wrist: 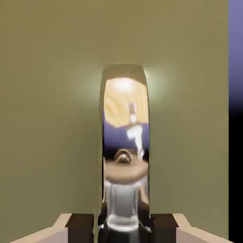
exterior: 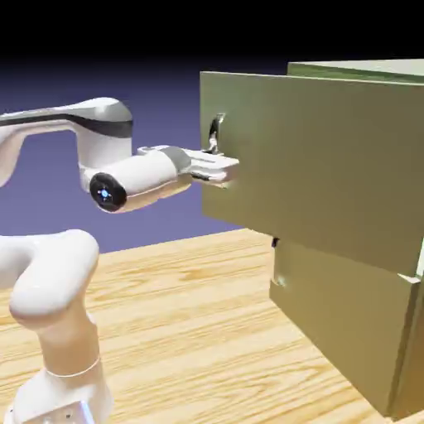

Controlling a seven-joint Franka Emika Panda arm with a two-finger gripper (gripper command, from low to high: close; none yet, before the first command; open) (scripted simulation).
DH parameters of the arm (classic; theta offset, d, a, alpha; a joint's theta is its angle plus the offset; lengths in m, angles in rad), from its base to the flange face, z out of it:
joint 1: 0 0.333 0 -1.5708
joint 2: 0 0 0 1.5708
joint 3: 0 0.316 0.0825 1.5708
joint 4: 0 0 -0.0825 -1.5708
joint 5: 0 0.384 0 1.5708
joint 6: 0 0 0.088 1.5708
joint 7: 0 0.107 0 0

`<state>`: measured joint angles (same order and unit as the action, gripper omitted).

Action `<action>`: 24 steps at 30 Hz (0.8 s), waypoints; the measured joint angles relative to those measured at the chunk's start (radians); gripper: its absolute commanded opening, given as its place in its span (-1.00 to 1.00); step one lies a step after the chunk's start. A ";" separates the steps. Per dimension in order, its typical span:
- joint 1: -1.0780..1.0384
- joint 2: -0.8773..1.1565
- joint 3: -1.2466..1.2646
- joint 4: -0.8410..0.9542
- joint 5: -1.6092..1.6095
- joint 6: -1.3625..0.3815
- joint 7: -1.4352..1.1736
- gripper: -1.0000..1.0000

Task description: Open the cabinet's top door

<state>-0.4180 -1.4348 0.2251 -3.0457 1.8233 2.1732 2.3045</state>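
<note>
The top door (exterior: pixel 323 166) of the cabinet (exterior: pixel 356 331) stands swung out from the body, its free edge jutting toward the arm, and the gripper (exterior: pixel 217 168) is right at that edge, on the handle (exterior: pixel 215 132). From the side, the white arm (exterior: pixel 99 157) comes in level from the exterior view's left, and the hand meets the door at the lower end of the curved silvery handle, close to the door's near vertical edge. The cabinet itself sits on the wooden table (exterior: pixel 190 315), toward its right side in the exterior view, with the lower panel (exterior: pixel 339 323) flush and closed beneath the jutting upper one. No lettering, no brand, no label anywhere on the olive-green panels or the arm that can be read. Now down the hand's own line of sight: the handle (wrist: pixel 125 142) fills the middle, shiny, mirroring wood and violet backdrop, with the flat green of the top door (wrist: pixel 52 118) all around it and a strip of backdrop at the right edge. The two dark fingertips (wrist: pixel 79 228) sit tight against either side of the handle's base, the gripper (wrist: pixel 122 228) nearly closed, pinching the handle between them.
</note>
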 measured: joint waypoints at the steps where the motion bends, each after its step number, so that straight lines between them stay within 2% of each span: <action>1: -0.005 -0.010 -0.036 -0.007 -0.039 -0.023 0.005 -1.00; 6: -0.055 -0.036 -0.201 -0.025 -0.214 -0.154 0.019 -1.00; 13: -0.309 -0.046 -0.136 -0.026 -0.159 -0.416 0.029 -1.00; 24: -0.370 0.210 -0.510 0.092 -0.542 -0.707 -0.115 -1.00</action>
<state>-0.7883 -1.2252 -0.2852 -2.9540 1.2818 1.4662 2.1896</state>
